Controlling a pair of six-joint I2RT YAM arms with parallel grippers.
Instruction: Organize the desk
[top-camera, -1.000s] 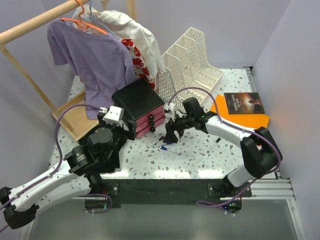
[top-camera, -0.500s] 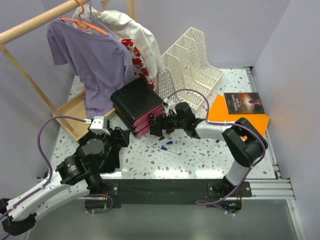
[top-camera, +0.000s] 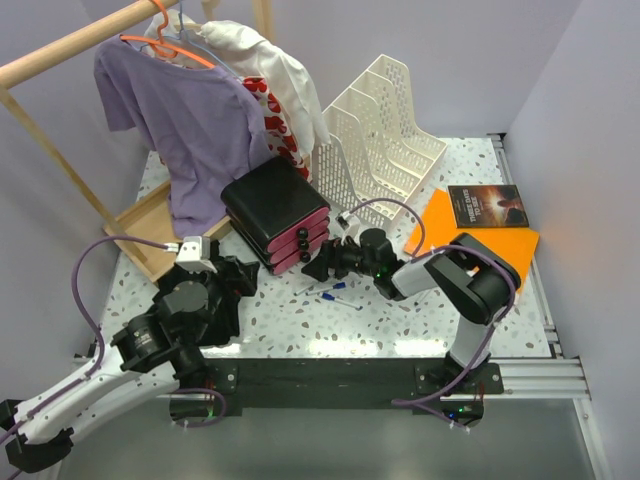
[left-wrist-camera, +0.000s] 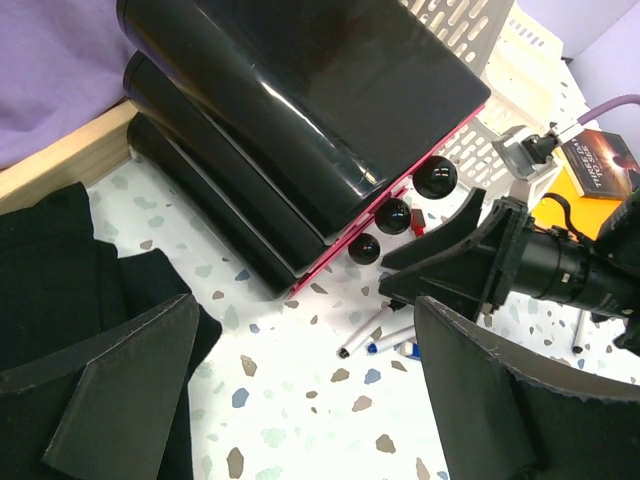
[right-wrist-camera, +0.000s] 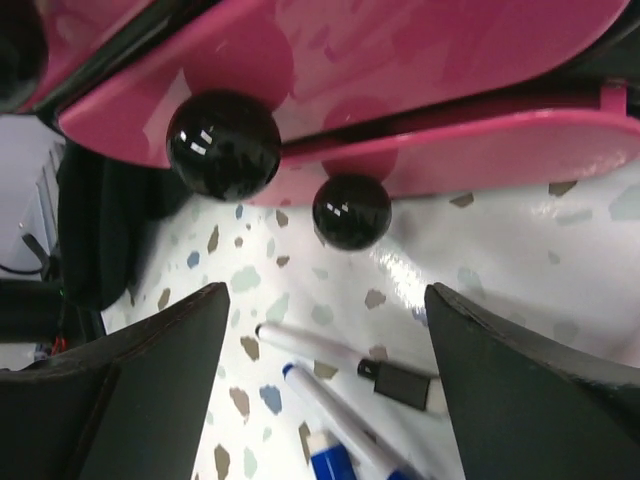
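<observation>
The desk (top-camera: 300, 325) is a white speckled tabletop. A black drawer unit (top-camera: 272, 205) with pink drawer fronts and black knobs stands on it. My right gripper (top-camera: 318, 266) is open and empty, low in front of the bottom drawer. In the right wrist view (right-wrist-camera: 330, 375) its fingers straddle a white pen (right-wrist-camera: 335, 352) and a blue-capped pen (right-wrist-camera: 345, 445), just below the bottom knob (right-wrist-camera: 350, 210). My left gripper (top-camera: 232, 276) is open and empty, left of the drawer unit; in the left wrist view (left-wrist-camera: 300, 395) it hovers over bare desk, facing the pens (left-wrist-camera: 375, 332).
A white mesh file rack (top-camera: 385, 140) stands behind the drawers. An orange folder (top-camera: 505, 240) with a dark book (top-camera: 485, 205) lies at the right. A garment rack with a purple shirt (top-camera: 190, 115) and a wooden base (top-camera: 150, 228) stands at the left. Black cloth-like stuff (left-wrist-camera: 60, 260) lies by my left finger.
My right gripper has moved left and down to the drawer front, over the pens. My left arm has drawn back from the drawer unit toward the near left.
</observation>
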